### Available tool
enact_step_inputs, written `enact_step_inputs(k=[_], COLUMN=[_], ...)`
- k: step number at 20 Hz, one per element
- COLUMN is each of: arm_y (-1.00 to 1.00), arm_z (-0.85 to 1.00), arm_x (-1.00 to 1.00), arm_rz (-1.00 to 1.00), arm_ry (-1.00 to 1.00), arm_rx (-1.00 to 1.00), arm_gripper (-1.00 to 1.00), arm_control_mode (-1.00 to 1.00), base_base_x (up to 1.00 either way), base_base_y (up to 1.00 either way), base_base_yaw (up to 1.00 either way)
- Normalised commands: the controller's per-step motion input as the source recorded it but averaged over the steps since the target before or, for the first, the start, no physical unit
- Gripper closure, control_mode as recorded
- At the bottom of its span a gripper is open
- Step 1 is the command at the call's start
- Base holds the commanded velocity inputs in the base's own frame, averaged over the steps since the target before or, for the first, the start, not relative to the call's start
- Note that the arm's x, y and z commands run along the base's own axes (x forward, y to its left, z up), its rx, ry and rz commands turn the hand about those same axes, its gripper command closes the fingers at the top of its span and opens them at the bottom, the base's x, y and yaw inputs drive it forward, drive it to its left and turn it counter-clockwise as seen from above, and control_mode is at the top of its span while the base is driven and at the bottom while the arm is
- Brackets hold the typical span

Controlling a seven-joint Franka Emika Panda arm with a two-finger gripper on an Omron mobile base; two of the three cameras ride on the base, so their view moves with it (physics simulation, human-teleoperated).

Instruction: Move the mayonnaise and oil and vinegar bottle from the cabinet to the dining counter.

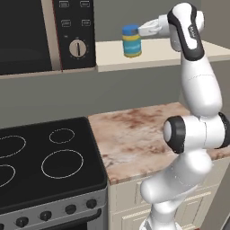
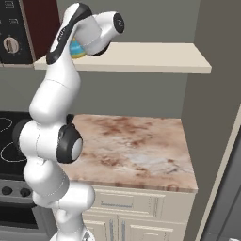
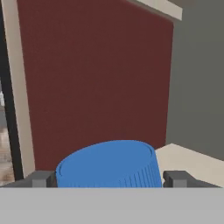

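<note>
A: Between your jaws, what sits there?
B: The mayonnaise [image 3: 107, 164], its ribbed blue lid cut off by the frame's lower edge; it stands on the cabinet [image 1: 188, 50].
A: Label text?
B: Too small; you see yellow and light-blue bands.
A: The gripper [image 3: 109, 178]?
B: Spread wide, fingertips [image 3: 41, 178] flanking the lid; contact unclear.

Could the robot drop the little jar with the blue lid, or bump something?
Maybe. The hand straddles just the jar's lid, so the jar might slip or tip when lifted off the shelf. The jar also stands close to the microwave, so a sideways swing could knock it. Whether the fingers press the lid yet, I can't tell.
</note>
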Motion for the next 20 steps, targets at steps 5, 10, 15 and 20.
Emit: enact_step_inputs(k=[5, 10, 15, 20], arm_y=[-0.30, -0.16, -0.02, 0.00], arm_z=[0.22, 0.02, -0.18, -0.18], arm_x=[-0.91, -1.00, -0.99, -0.79], arm_rz=[0.00, 0.00, 0.00, 0.00], arm_ry=[-0.13, -0.12, -0.05, 0.00], arm_rx=[0.10, 0.11, 0.05, 0.01], arm_gripper=[1.00, 1.00, 1.00, 1.00], arm_control_mode=[-1.00, -1.00, -1.00, -1.00], base_base_x=[0.00, 0.00, 0.00, 0.00], base_base_y=[0.00, 0.00, 0.00, 0.00], base_base_yaw=[0.00, 0.00, 0.00, 0.00])
